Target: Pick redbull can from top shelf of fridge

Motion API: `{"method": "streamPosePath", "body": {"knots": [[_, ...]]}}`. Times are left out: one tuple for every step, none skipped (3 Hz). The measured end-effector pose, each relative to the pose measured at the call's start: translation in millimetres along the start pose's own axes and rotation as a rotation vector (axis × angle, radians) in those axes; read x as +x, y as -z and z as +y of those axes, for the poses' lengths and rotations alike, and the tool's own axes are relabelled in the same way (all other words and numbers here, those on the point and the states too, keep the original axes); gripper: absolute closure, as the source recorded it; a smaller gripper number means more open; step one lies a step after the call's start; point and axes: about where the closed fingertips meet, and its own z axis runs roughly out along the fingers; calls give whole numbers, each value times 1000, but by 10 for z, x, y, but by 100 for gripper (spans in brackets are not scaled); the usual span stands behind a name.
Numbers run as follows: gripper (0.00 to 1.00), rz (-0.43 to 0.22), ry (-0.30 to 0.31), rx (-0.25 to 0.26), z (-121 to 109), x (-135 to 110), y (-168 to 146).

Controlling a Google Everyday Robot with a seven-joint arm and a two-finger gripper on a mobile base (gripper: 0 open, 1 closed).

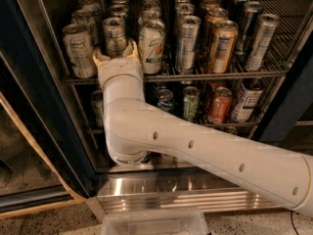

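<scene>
Here, the gripper (116,56) is up at the front edge of the top shelf (220,76), on the left side of the fridge (195,192). Its two tan fingers (133,50) are spread apart, unclenched, one on each side of the redbull can (115,33). Whether they touch the can I cannot tell.

The redbull can stands upright in the front row. A white can with a green and red logo (151,45) is just to its right, and a white can with black text (78,50) is just to its left.

The white arm (195,148) reaches in from the near right and bends upward in front of the lower shelf, hiding some of the shorter cans (219,104) there. The glass door (24,151) stands open at the left.
</scene>
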Motion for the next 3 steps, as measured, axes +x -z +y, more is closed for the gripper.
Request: {"method": "streamPosePath", "body": {"knots": [[39,0,0,0,0,1,-2],[58,1,-1,2,-1,6,-4],[81,1,-1,2,-1,6,-4]]}}
